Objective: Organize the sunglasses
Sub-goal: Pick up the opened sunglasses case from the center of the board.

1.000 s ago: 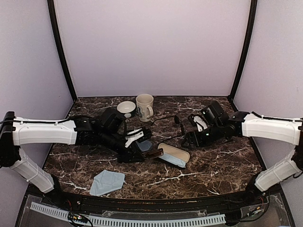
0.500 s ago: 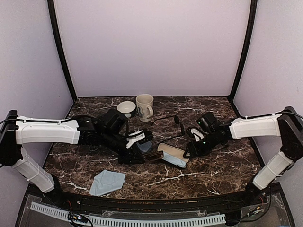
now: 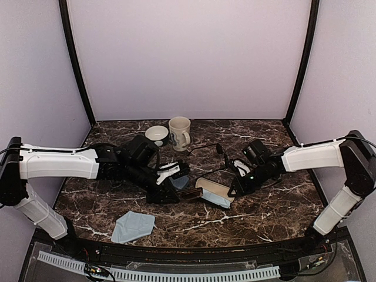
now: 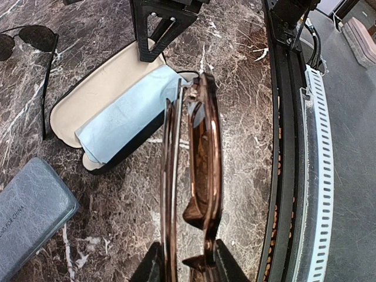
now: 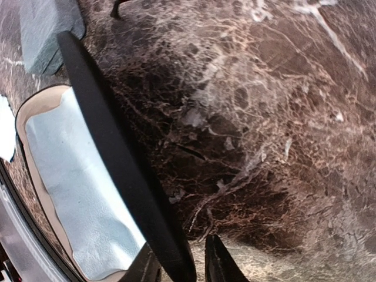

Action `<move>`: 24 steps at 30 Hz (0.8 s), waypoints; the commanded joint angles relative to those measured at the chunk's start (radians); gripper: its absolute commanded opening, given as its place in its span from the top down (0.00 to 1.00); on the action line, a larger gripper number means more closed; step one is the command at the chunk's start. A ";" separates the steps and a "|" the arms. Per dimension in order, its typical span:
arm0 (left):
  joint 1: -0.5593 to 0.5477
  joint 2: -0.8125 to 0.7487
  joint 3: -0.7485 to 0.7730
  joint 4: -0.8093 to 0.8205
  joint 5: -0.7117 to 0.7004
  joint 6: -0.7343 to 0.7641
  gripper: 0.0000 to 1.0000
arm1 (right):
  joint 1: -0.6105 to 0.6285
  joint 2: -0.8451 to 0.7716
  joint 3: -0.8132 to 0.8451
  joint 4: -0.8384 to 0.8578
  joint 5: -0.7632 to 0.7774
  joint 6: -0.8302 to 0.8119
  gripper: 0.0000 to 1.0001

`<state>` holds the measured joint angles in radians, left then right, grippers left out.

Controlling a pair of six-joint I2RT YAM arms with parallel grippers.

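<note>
Step in hand: casing the brown sunglasses (image 4: 202, 153). They are folded, clear of the worktop (image 3: 276, 200), and pinched at one end by the left gripper (image 4: 188, 264), lenses on edge, just beside the open black oval case (image 4: 64, 111) at mid-worktop. The right gripper (image 5: 183, 263) is at the far side of that case, its jaws drawn in on the black rim and, by appearance, pinching it to steady the shell. Next move, as judged: carry the folded pair over the tray, turn it flat along the case's length, lower it and let go. Obstruction: a pale blue lining cloth (image 4: 123, 111) lies loose in the case and spills over its rim. It may bunch under the frame. The right gripper also crowds one end of the opening. Second pair: wire-framed sunglasses (image 4: 36, 36), arms unfolded, on the worktop beyond the case toward the far edge, not yet dealt with. Also present: grey-blue hard case (image 4: 26, 214), closed, near the left gripper; mug (image 3: 180, 133) and bowl (image 3: 156, 134) at the far edge, left of centre; folded blue cloth (image 3: 133, 226) by the near edge, left of centre. None of these blocks the approach.
</note>
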<state>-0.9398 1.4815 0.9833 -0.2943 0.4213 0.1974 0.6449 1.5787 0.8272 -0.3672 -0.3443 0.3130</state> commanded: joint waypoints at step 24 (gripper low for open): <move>0.007 0.011 0.041 -0.027 -0.008 -0.003 0.76 | -0.007 0.022 0.049 -0.016 -0.007 -0.086 0.89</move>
<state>-0.9398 1.4944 0.9943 -0.3000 0.4068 0.1970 0.6415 1.6051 0.8463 -0.3824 -0.3443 0.2543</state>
